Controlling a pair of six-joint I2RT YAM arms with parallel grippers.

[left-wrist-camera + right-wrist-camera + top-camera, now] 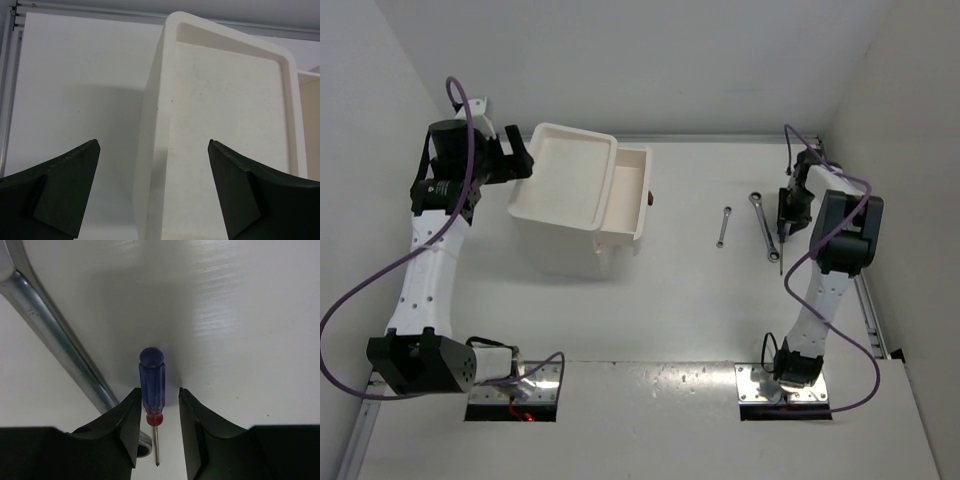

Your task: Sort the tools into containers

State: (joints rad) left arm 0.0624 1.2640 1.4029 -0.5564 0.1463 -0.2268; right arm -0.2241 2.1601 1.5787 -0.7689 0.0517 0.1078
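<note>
My right tool (pixel 158 391) stands narrowly open astride the blue-handled screwdriver (pixel 151 375), not yet gripping, so I judge closing and lifting comes next; my left tool (pixel 153 143) gapes empty.

Shiny metal wrench (pixel 55 340); glossy blue plastic screwdriver (pixel 151 382) handle; matt white plastic drawer unit (pixel 225 110); smooth, faintly glossy counter (pixel 240 315).

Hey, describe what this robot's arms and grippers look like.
The left arm and right arm have white links, black joints and looping purple cables. The left gripper and right gripper each have two black wedge-shaped fingers.
</note>
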